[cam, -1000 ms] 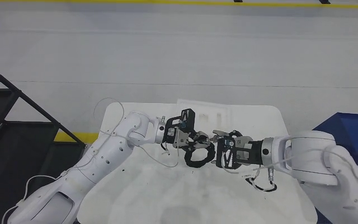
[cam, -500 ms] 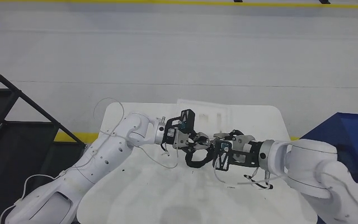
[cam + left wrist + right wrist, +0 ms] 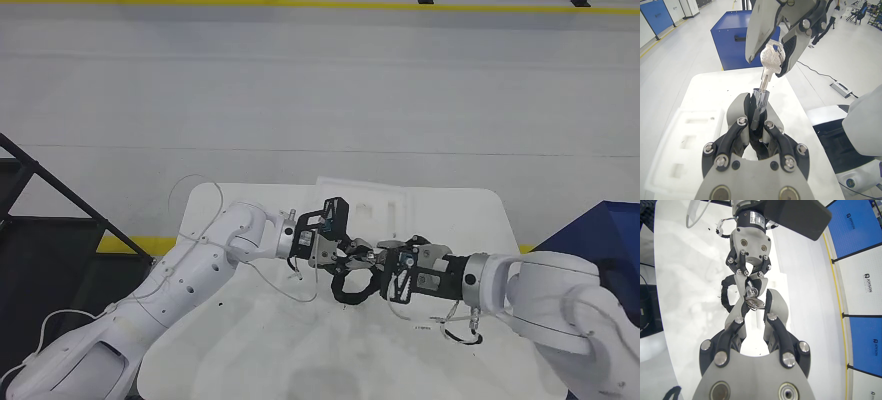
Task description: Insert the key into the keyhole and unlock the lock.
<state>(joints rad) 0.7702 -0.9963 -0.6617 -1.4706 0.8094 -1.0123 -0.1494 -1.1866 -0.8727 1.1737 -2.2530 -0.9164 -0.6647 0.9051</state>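
My left end effector (image 3: 758, 106) is clenched on the lock (image 3: 761, 98), bracing it above the tabletop (image 3: 715, 85). My right end effector (image 3: 765, 66) pinches the key (image 3: 772, 58) so its blade noses in.

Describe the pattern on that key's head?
The silver metal key has a finely dimpled head, clearest in the left wrist view.

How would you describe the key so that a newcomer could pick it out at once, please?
Over the middle of the white table, the right gripper pinches the key. It is flat and silver with a textured head, unlike the round chrome lock cylinder in the left gripper, which its blade tip enters.
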